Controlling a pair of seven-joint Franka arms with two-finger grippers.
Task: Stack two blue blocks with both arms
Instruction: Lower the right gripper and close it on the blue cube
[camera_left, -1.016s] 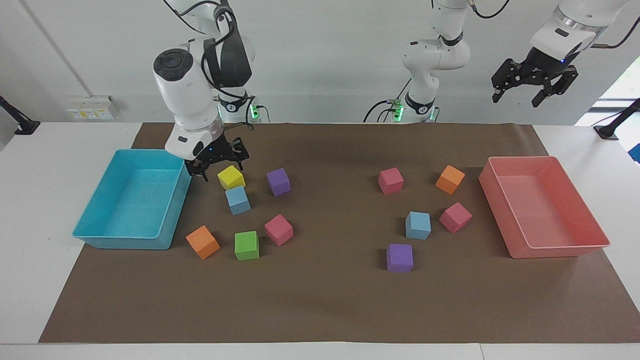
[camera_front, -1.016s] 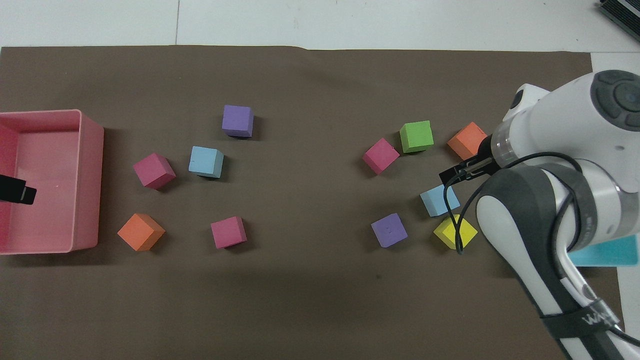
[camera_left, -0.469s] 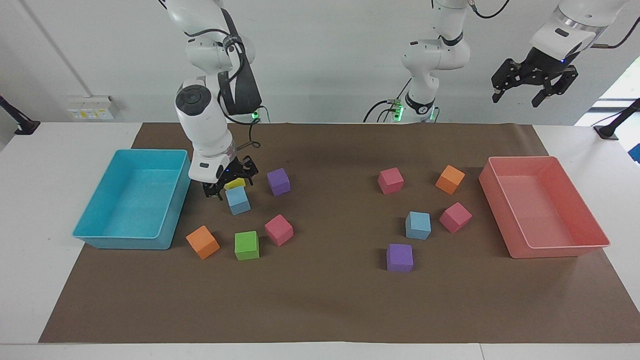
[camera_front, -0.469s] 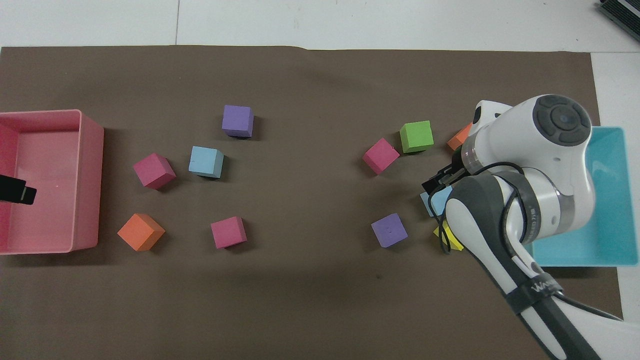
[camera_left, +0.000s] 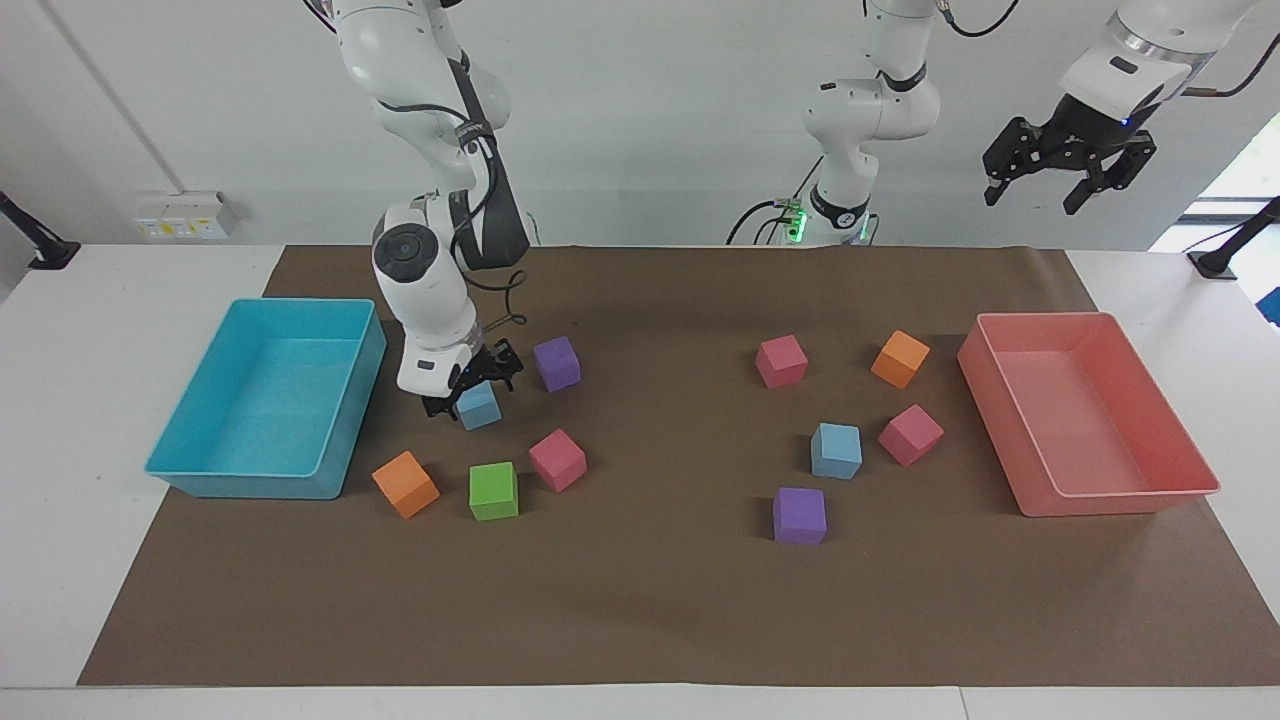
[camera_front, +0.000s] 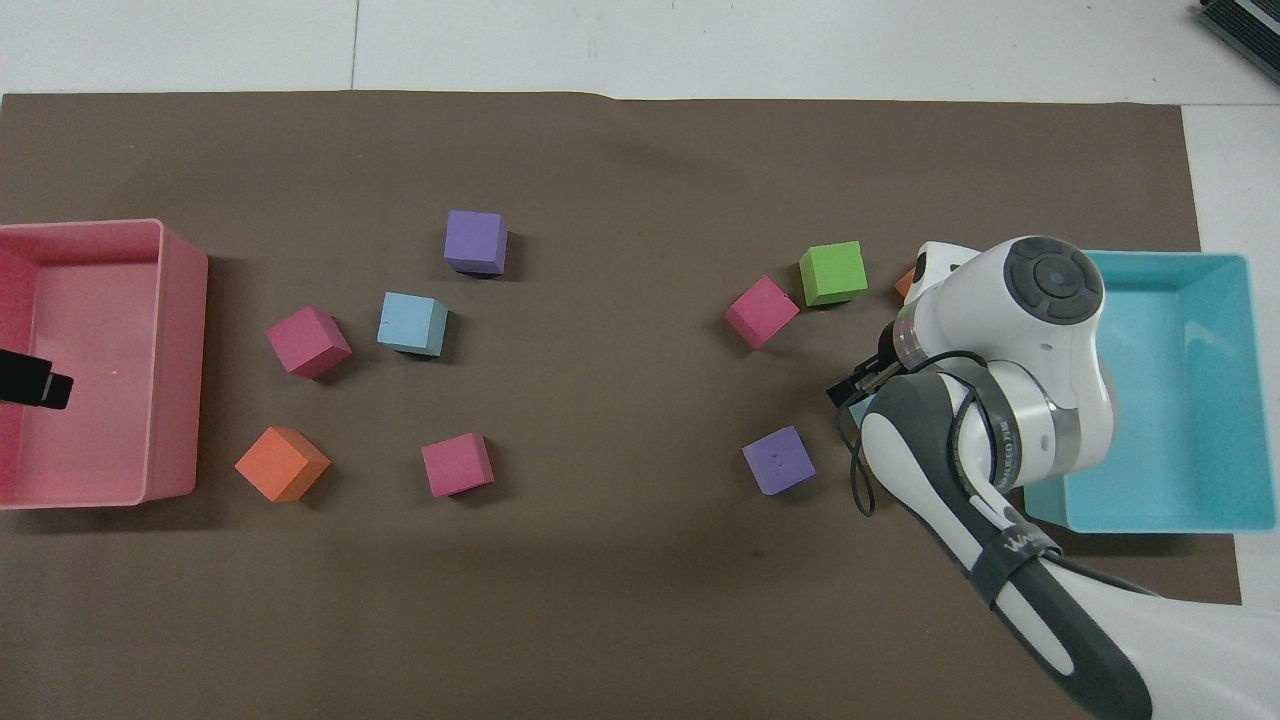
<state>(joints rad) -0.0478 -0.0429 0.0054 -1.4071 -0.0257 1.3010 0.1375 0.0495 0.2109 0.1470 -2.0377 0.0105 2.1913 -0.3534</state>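
Note:
One blue block (camera_left: 481, 408) lies at the right arm's end of the table, beside the turquoise tray (camera_left: 262, 484). My right gripper (camera_left: 470, 392) is down over it, open, with its fingers still above the block. In the overhead view the right arm (camera_front: 1000, 400) covers that block almost fully. The other blue block (camera_left: 836, 450) (camera_front: 412, 324) lies free at the left arm's end, between a pink block (camera_left: 910, 434) and a purple block (camera_left: 800, 515). My left gripper (camera_left: 1065, 178) hangs open, high over the pink tray (camera_left: 1100, 500), and waits.
Around the right gripper lie a purple block (camera_left: 557, 363), a pink block (camera_left: 557, 459), a green block (camera_left: 493, 490) and an orange block (camera_left: 405, 484). Another pink block (camera_left: 781, 360) and an orange block (camera_left: 900, 358) sit near the pink tray.
The right arm now hides the yellow block and has lowered its open gripper towards the blue block. The left arm has not moved.

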